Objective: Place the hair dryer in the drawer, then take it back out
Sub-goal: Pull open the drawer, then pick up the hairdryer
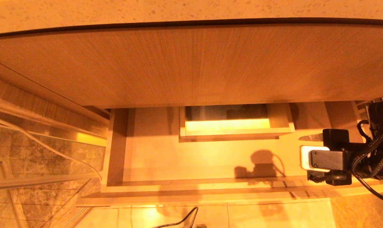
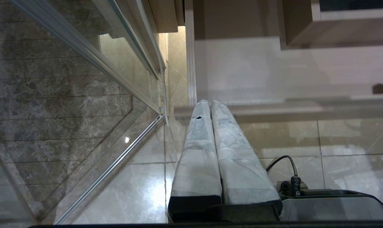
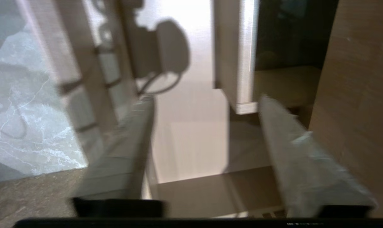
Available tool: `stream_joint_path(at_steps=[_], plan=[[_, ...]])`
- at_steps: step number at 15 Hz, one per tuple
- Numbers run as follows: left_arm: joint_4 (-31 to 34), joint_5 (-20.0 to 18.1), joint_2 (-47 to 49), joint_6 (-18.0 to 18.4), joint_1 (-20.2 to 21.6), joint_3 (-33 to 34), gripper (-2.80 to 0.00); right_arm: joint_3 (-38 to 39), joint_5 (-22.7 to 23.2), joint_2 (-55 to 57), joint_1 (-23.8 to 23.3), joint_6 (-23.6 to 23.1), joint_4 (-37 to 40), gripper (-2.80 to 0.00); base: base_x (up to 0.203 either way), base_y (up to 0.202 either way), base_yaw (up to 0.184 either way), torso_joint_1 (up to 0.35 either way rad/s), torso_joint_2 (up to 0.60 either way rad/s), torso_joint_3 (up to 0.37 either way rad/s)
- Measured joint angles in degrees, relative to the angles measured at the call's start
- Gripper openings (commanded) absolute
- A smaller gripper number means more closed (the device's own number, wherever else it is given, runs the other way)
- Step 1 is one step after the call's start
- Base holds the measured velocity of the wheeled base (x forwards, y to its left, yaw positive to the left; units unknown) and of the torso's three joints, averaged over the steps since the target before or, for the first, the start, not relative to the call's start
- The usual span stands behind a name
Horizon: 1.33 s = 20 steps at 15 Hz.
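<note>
In the head view, the drawer (image 1: 166,158) is seen pulled out below a tall wood-grain panel (image 1: 191,63), with its narrow front nearest. A boxed cut-out (image 1: 232,126) is set against its far side, right of centre. The right gripper (image 1: 305,148) is held over the drawer's right end, pointing left, with its fingers spread and its shadow cast on the drawer floor. A glass partition (image 1: 42,148) is seen on the left, and a black cable (image 1: 186,218) on the tiled floor near the drawer front.

In the left wrist view, the left gripper (image 2: 210,103) is shown with its taped fingers pressed together, held above the floor tiles (image 2: 305,139) just near of the drawer (image 2: 257,72) front, by its left end.

In the right wrist view, the right gripper (image 3: 205,98) is shown wide apart over the drawer (image 3: 191,139) floor, beside a corner of the cut-out (image 3: 238,63). Where the hair dryer lies cannot be told.
</note>
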State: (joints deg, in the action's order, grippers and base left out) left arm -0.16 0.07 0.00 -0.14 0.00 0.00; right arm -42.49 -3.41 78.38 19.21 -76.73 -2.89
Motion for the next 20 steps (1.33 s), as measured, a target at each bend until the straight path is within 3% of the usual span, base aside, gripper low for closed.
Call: stream_joint_path(at_steps=[4, 7, 12, 15, 17, 20], plan=[[0.0, 0.0, 0.0, 0.0, 0.0, 0.0, -2.8, 2.8, 0.3, -5.9, 0.0, 0.0, 1.3, -2.8, 0.0, 0.0, 0.0, 0.0, 0.0, 0.0], [0.0, 0.0, 0.0, 0.0, 0.0, 0.0, -2.8, 3.0, 0.9, -10.6, 0.1, 0.0, 6.5, -2.8, 0.0, 0.0, 0.0, 0.0, 0.0, 0.0], [0.0, 0.0, 0.0, 0.0, 0.0, 0.0, -2.8, -2.6, 1.5, -20.6, 0.1, 0.4, 21.9, -2.8, 0.0, 0.0, 0.0, 0.0, 0.0, 0.0], [0.0, 0.0, 0.0, 0.0, 0.0, 0.0, -2.8, -9.2, 4.5, -28.8, -0.3, 0.4, 33.9, -2.8, 0.0, 0.0, 0.0, 0.0, 0.0, 0.0], [0.0, 0.0, 0.0, 0.0, 0.0, 0.0, -2.8, -13.9, 5.8, -35.3, -3.1, 0.3, 41.2, -2.8, 0.0, 0.0, 0.0, 0.0, 0.0, 0.0], [0.0, 0.0, 0.0, 0.0, 0.0, 0.0, -2.8, -23.5, 6.5, -44.9, -12.2, 0.2, 49.8, -2.8, 0.0, 0.0, 0.0, 0.0, 0.0, 0.0]])
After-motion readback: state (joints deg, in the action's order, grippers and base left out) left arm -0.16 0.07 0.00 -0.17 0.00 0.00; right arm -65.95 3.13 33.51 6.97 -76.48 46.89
